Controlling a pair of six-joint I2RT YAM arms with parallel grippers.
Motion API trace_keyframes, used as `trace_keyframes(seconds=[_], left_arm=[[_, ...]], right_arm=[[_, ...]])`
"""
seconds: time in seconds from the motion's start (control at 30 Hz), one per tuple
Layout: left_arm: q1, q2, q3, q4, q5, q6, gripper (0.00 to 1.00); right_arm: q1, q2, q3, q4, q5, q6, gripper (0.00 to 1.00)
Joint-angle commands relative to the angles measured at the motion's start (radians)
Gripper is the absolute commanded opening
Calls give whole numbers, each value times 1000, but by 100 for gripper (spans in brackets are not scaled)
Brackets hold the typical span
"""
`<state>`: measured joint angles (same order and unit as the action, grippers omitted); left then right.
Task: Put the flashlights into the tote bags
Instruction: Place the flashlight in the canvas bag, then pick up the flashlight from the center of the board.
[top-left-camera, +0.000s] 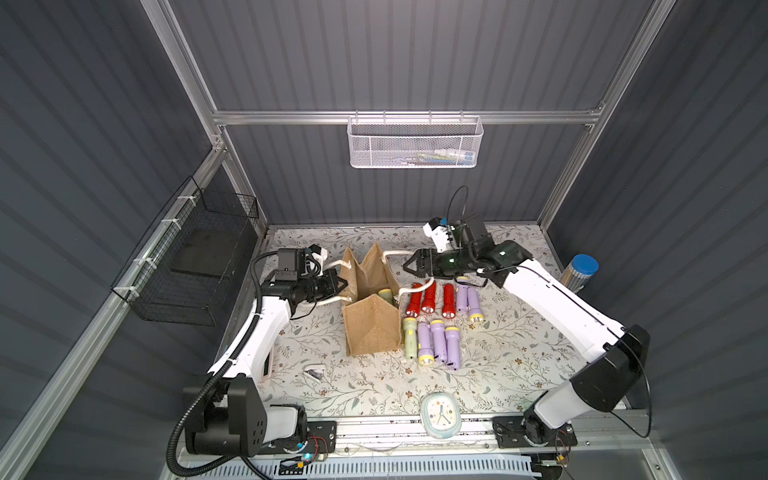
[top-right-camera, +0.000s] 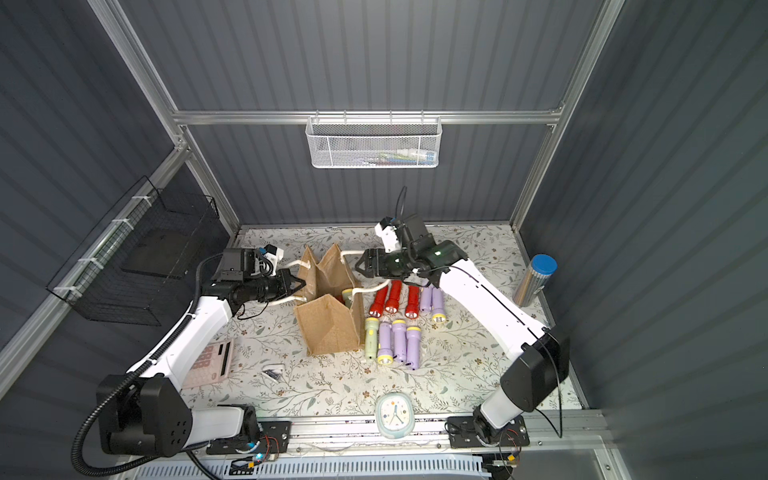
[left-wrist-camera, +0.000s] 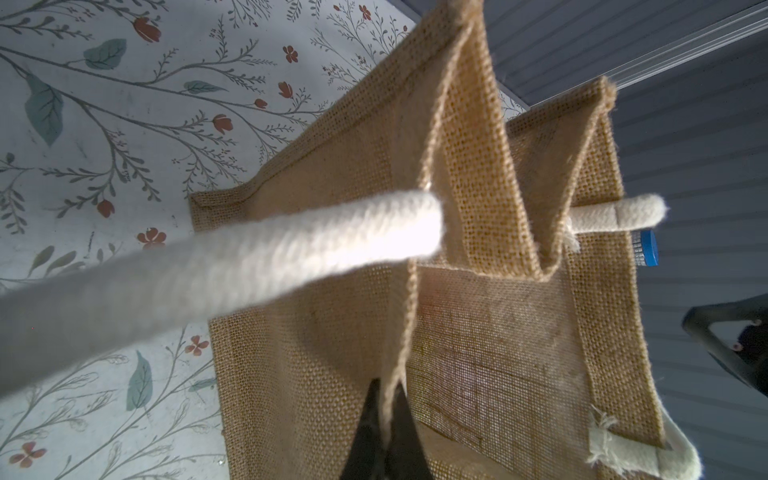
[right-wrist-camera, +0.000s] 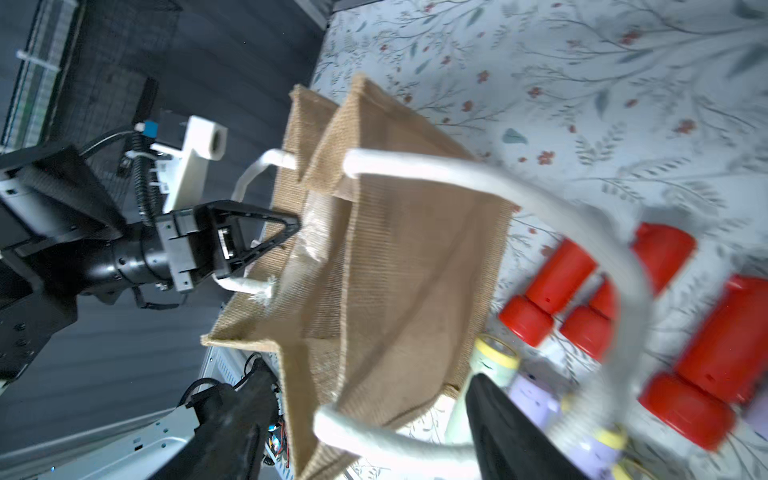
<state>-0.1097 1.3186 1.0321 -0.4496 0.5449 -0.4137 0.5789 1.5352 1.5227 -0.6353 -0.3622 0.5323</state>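
Burlap tote bag (top-left-camera: 372, 328) shows only one pale-green flashlight (top-left-camera: 385, 294) inside; nine more flashlights (top-left-camera: 438, 340) lie beside it. Meanwhile the left gripper (top-left-camera: 344, 286) pinches the bag's wall, and the right gripper (top-left-camera: 406, 266) hangs wide, empty.

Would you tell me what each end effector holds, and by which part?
The left end effector pinches the tote bag by the rim of its burlap wall; the right end effector is open, holding nothing.

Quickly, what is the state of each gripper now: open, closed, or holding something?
Left gripper: closed, pinching the side edge of the tote bag.
Right gripper: open, holding nothing.
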Motion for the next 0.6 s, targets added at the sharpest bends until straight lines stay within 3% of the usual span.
trace_keyframes(seconds=[0.0,0.37,0.57], left_arm=[[4,7,31,-49,-15,30,0],[2,22,36,-47,-28,29,0],[-8,27,46,-37,-34,21,0]], right_arm=[[-41,-73,-96,-23,77,35,76],[-93,-249,-455,-133,180,95,71],[-92,-258,-610,-79,146,129,65]])
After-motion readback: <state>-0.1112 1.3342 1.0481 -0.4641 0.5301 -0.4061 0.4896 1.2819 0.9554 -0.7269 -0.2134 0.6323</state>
